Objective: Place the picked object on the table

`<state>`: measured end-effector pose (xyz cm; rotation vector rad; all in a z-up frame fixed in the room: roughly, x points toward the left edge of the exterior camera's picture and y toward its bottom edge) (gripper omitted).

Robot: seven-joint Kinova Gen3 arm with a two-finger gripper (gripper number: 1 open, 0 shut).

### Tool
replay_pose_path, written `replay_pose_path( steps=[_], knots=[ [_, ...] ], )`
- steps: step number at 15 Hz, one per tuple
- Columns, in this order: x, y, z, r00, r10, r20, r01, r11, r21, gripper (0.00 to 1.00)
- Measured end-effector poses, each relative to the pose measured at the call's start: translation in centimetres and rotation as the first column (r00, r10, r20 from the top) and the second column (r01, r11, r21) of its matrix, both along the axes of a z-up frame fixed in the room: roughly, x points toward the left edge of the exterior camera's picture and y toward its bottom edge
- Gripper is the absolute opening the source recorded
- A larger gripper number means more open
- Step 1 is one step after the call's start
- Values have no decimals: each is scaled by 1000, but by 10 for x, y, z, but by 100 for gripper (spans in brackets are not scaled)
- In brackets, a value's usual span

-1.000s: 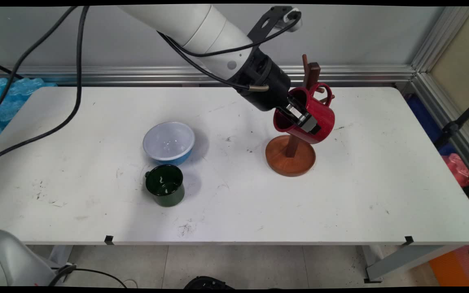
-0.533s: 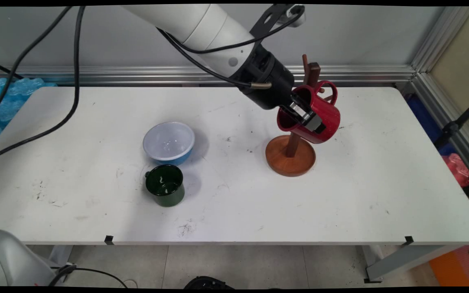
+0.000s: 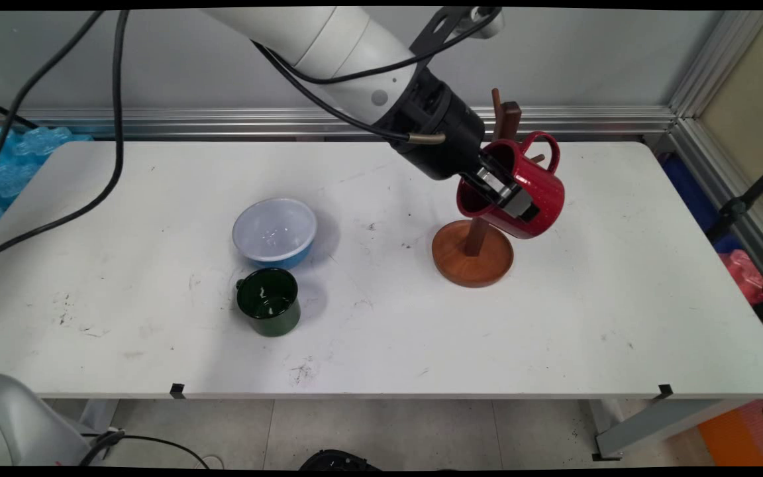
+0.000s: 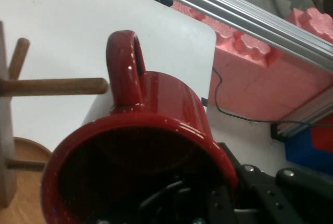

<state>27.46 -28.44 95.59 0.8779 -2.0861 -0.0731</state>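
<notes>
Red mug [image 3: 528,197] hangs in the air, tilted, mouth towards the arm. The hand [image 3: 510,202] is clamped on its wall, one finger inside the mouth and the other down the outside. The mug is clear of the bench [image 3: 554,318] and sits in front of the wooden stand [image 3: 473,255], above the right part of the stand's round base.

Its handle [image 3: 544,147] points up and away from the hand, close to the stand's upper pegs. In the hand view the tip of one peg [image 4: 52,86] lies just beside the outer side of the handle [image 4: 124,62]. The peg is not through the loop, and I cannot tell whether the two touch. The loop shows almost edge-on there, a narrow slit, so it is not lined up with the peg's length.

As I judge it, a pinch on one wall gives little hold against twisting. Any knock of handle on peg could turn the mug in the fingers or rock the light stand. Slow, small moves suit this grip, with the pinch kept firm. The hand view is the better guide to where the peg tip is.

A blue bowl [image 3: 274,232] and a green mug [image 3: 267,310] stand well apart to the left, touching nothing here.
</notes>
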Motion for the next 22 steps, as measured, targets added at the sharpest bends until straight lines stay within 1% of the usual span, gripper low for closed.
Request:
replay_pose_path(
  steps=[7, 10, 13, 17, 20, 22],
  knots=[
    [0, 16, 12, 1000, -14, -3, 14, 1000, 15, 0],
    [6, 25, 19, 1000, -23, 9, 22, 1000, 21, 0],
    [21, 33, 26, 999, -34, 35, 33, 999, 19, 0],
    [50, 39, 34, 995, -44, 84, 43, 999, 12, 0],
    [70, 40, 38, 992, -46, 121, 46, 999, 5, 0],
    [88, 38, 40, 986, -43, 159, 44, 999, -3, 0]
  ],
)
